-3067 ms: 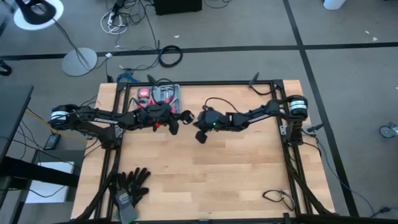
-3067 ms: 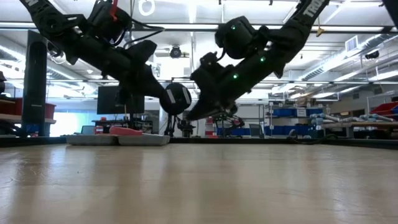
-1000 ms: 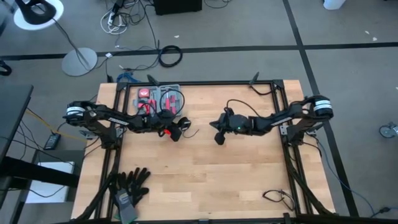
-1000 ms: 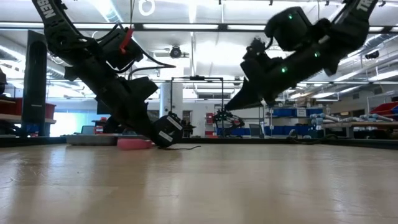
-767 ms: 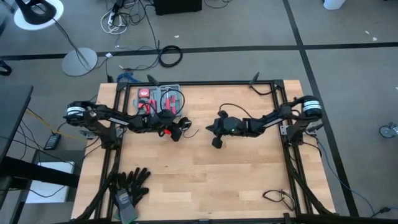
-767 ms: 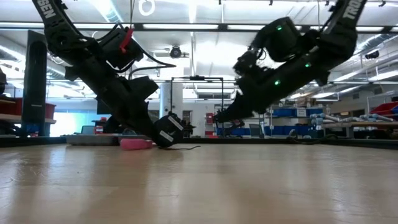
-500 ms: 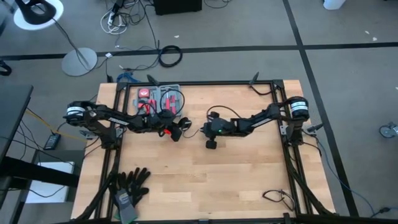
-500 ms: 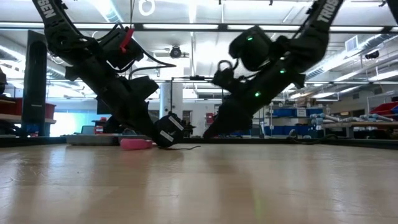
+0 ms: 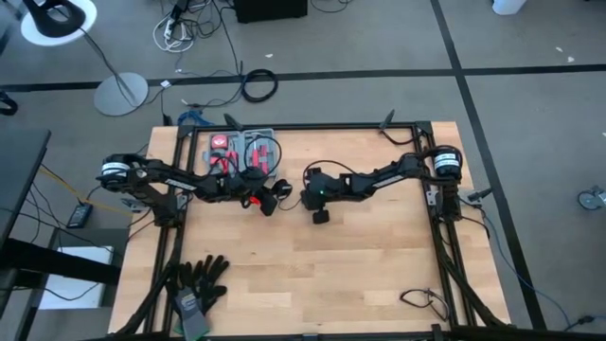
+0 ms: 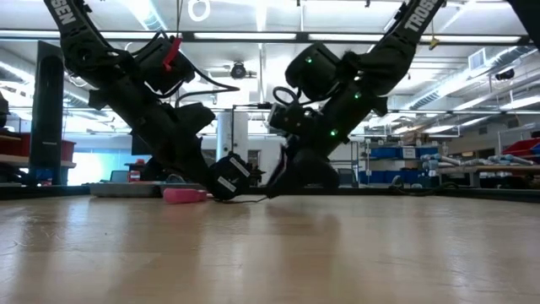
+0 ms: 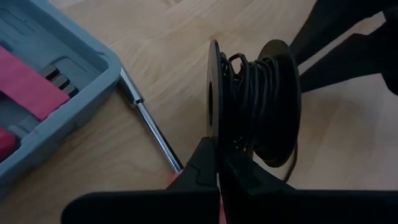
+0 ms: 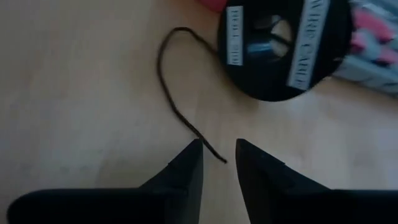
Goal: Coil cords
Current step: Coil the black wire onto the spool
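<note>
Your cord (image 11: 252,93) is wound on a black spool (image 12: 283,46) that sits low over the table (image 9: 360,275), near its far side and just beside a grey tool case (image 9: 248,147). A loose tail of the cord (image 12: 180,106) curls off the spool and lies flat on the wood, its free end toward the right gripper (image 12: 217,165). The left gripper (image 11: 214,165) is clamped tight on one flange of the spool, holding it on edge, so you see the windings side-on in the left wrist view and the labelled face in the right wrist view. The right gripper is down near the table just beside the spool, its fingers (image 12: 186,165) parted with a narrow gap and nothing between them; the cord's tip lies just ahead of that gap, on the wood. A metal rod (image 11: 152,130) lies on the table beside the case. Black gloves (image 9: 201,279) rest at the near left corner, well apart from the spool.
</note>
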